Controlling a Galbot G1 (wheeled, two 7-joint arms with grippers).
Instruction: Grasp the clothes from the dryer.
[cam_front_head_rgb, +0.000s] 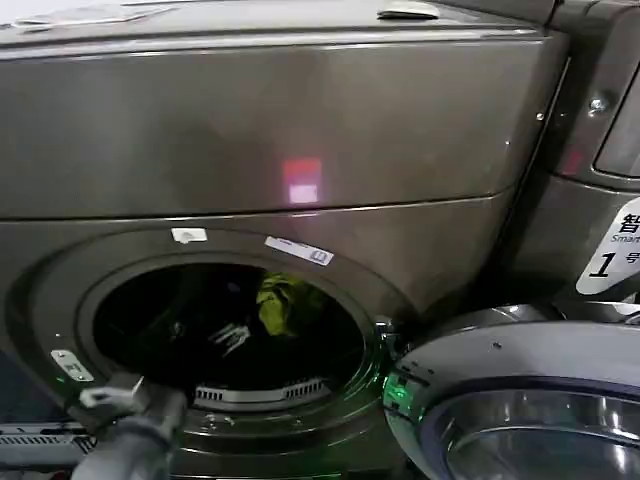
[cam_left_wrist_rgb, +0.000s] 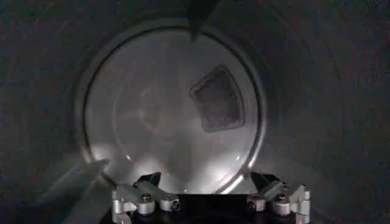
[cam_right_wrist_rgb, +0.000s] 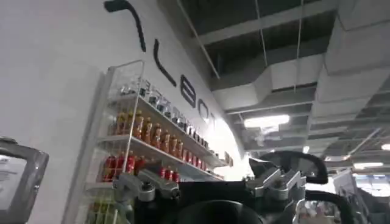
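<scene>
Now reaching into the dryer (cam_front_head_rgb: 300, 130) drum.
Left gripper (cam_left_wrist_rgb: 210, 198), jaws spread wide and empty, may miss the lime garment (cam_front_head_rgb: 283, 303) in darkness.

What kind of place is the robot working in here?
Probably a laundry corner inside a shop or demo hall: an open front-loading dryer beside a second machine numbered 1, and wall shelves of bottled drinks under exposed ceiling ducts.

Dim drum (cam_left_wrist_rgb: 170, 115), pink glare on dryer (cam_front_head_rgb: 302, 182)

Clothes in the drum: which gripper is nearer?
Left. The left gripper faces into the dryer drum, near the clothes; the right gripper points up at the ceiling, away.
</scene>
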